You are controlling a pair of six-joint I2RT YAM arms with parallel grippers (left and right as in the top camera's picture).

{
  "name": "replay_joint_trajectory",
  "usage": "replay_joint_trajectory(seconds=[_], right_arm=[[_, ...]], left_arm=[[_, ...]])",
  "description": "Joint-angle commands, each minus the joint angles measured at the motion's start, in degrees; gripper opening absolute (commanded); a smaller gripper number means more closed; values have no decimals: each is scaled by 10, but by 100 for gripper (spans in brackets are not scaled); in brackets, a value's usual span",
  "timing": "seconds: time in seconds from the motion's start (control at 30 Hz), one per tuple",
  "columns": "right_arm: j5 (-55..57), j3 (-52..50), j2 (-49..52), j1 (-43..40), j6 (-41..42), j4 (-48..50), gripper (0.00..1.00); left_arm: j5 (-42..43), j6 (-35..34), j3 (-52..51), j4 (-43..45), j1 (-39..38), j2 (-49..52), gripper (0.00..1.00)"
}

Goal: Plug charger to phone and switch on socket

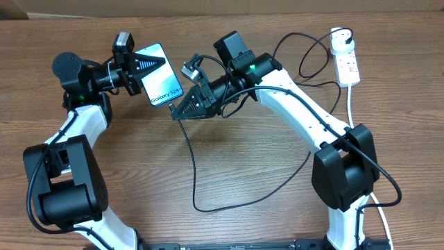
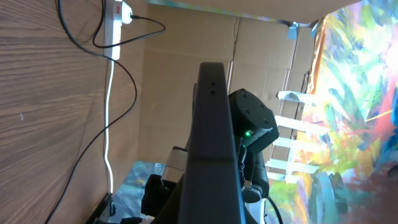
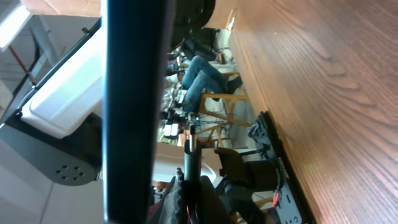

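Right gripper [image 1: 177,111] is clamped on the connector end of the charger [image 1: 192,163]. You can see the black cable dropping out from under its tip and looping off across the table [image 1: 263,229]. Meanwhile the left gripper [image 1: 133,69] is clenched on the phone [image 1: 158,73], holding it up off the wood by its 9 o'clock long edge, screen facing the overhead camera.

The bit that matters: seen from overhead, the phone's long axis runs roughly 11 o'clock to 5 o'clock, and the end with the Galaxy text is the 5 o'clock end. The connector sits right by that end, just beside the bottom corner, so the phone lies at about 11 o'clock from the right gripper. I can't tell from up there whether the tip is touching the port or just shy of it. The right wrist view shows a thin tip poking out ahead of the fingers next to a dark slab I take to be the phone's edge. They look close but apart.

My read is the push has to go along that long axis, toward 11 o'clock. The gripper body points more like 8 o'clock, so some lining up may be needed.

Socket [image 1: 347,64] is way off at 3 o'clock from the phone, near the far right corner, well apart from both grippers. The right arm looks nearer for the switch, but its fingers are busy.
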Motion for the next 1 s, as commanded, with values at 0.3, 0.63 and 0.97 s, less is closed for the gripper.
replay_joint_trajectory(seconds=[0.3, 0.63, 0.97], right_arm=[[26, -2, -59, 1, 1, 1, 4], [37, -2, -58, 1, 1, -2, 4], [52, -2, -56, 1, -3, -13, 4]], left_arm=[[-16, 11, 10, 5, 4, -4, 4], [-16, 11, 10, 5, 4, -4, 4], [-15, 11, 10, 5, 4, -4, 4]])
